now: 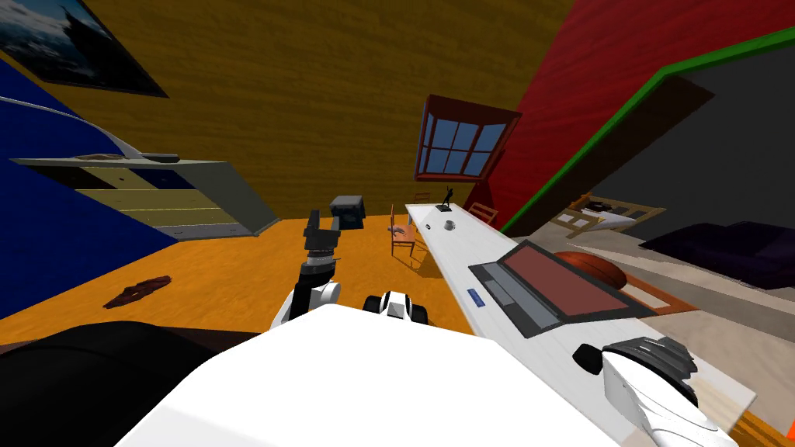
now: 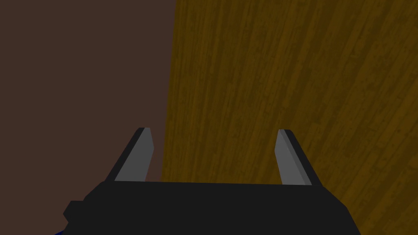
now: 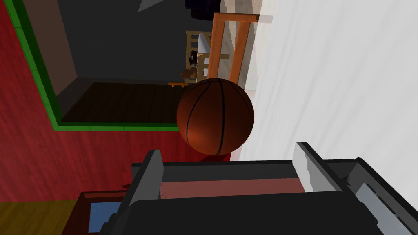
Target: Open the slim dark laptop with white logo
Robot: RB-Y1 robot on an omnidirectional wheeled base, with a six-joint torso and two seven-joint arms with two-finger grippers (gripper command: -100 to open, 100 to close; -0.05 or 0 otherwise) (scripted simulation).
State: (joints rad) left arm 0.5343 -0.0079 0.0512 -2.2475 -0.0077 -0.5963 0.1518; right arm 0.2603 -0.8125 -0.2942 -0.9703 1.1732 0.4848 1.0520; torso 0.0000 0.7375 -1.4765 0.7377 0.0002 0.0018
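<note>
task thing: slim dark laptop lying wide open, reddish screen up, on long white table | right end effector released, fingers apart at lid edge | orange basketball beyond | left end effector released, raised aside | step: opening looks complete | next: likely withdraw without touching the lid

A long white table runs beside the red wall; on it stand 1 small dark figurine, 1 small grey round item and 1 flat blue item; a basketball lies beyond the table's far edge; a wooden chair stands by the table; a red-framed window sits in the brown wall; a dark box and a dark brown scrap lie on the orange floor; a green-framed doorway opens in the red wall.
</note>
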